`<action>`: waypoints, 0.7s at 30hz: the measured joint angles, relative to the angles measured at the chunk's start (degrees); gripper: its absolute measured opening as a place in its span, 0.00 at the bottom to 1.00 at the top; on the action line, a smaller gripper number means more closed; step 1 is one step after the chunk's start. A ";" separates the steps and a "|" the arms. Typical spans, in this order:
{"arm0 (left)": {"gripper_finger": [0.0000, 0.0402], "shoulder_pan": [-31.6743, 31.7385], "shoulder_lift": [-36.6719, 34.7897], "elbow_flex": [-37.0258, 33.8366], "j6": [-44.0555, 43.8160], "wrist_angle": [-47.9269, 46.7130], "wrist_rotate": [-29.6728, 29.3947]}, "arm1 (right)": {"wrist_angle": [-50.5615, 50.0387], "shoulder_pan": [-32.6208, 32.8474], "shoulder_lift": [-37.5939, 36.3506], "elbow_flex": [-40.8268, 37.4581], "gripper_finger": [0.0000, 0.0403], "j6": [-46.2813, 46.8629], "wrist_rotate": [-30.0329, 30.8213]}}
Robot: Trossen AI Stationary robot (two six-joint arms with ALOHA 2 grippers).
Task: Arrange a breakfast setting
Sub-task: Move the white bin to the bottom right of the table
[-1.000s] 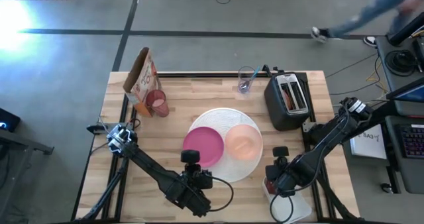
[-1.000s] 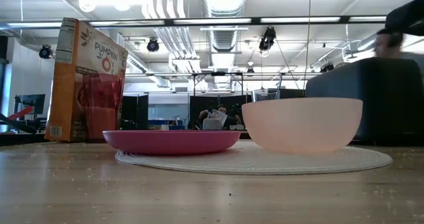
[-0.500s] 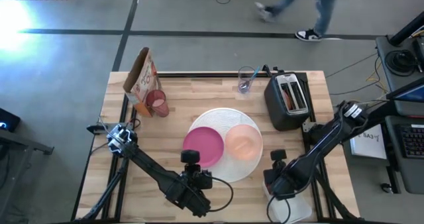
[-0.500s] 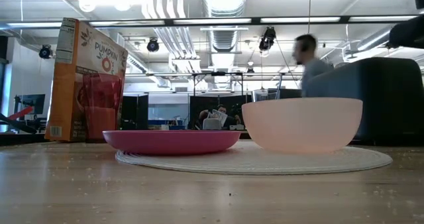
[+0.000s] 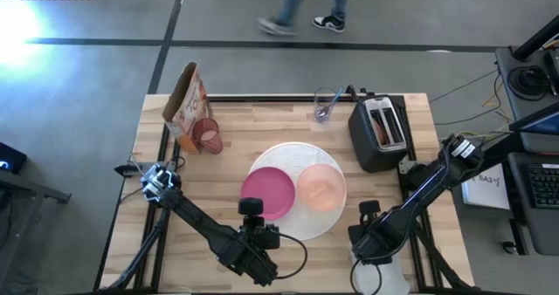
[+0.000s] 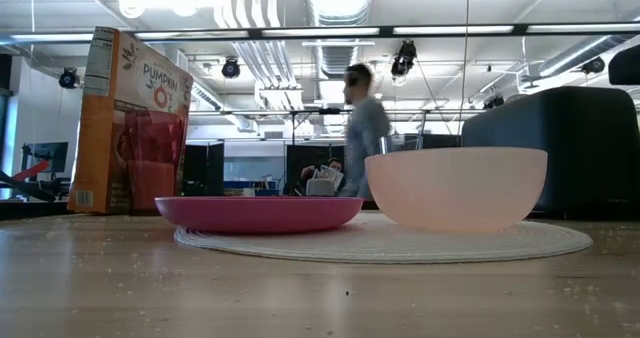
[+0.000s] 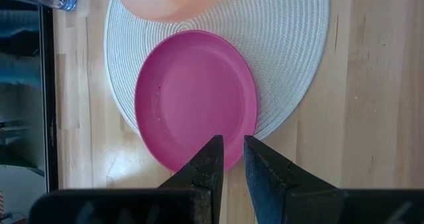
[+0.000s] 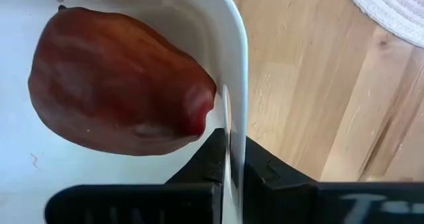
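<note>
The right gripper (image 8: 228, 159) is clamped on the rim of the white tub (image 8: 225, 38), which holds a dark red fruit (image 8: 119, 85). Beyond the tub, the white mat (image 5: 297, 160) carries the magenta plate (image 5: 268, 193) and peach bowl (image 5: 321, 188). The left gripper (image 7: 229, 159), fingers nearly together and empty, hovers over the magenta plate's near edge.

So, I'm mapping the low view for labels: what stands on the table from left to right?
Orange pumpkin cereal box → flat magenta plate → peach translucent bowl → black toaster. The plate and bowl sit on the round white woven mat.
</note>
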 joint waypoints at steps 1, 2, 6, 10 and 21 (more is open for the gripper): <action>0.11 0.00 0.00 0.00 0.00 0.00 0.00 | -0.40 0.01 0.00 0.00 0.02 -0.28 -0.47; 0.11 0.00 0.00 0.00 0.00 0.02 0.00 | -1.11 0.01 0.00 0.00 0.02 -0.49 -1.02; 0.11 0.00 0.00 0.00 0.00 0.18 0.00 | -4.80 0.14 0.00 0.00 0.02 -0.43 -3.49; 0.11 0.00 0.00 0.00 -0.01 0.26 -0.02 | -7.49 0.56 0.00 0.00 0.02 -0.25 -6.25; 0.11 0.02 0.00 0.00 0.00 0.39 -0.09 | -11.55 4.01 0.00 -0.04 0.02 5.53 -9.80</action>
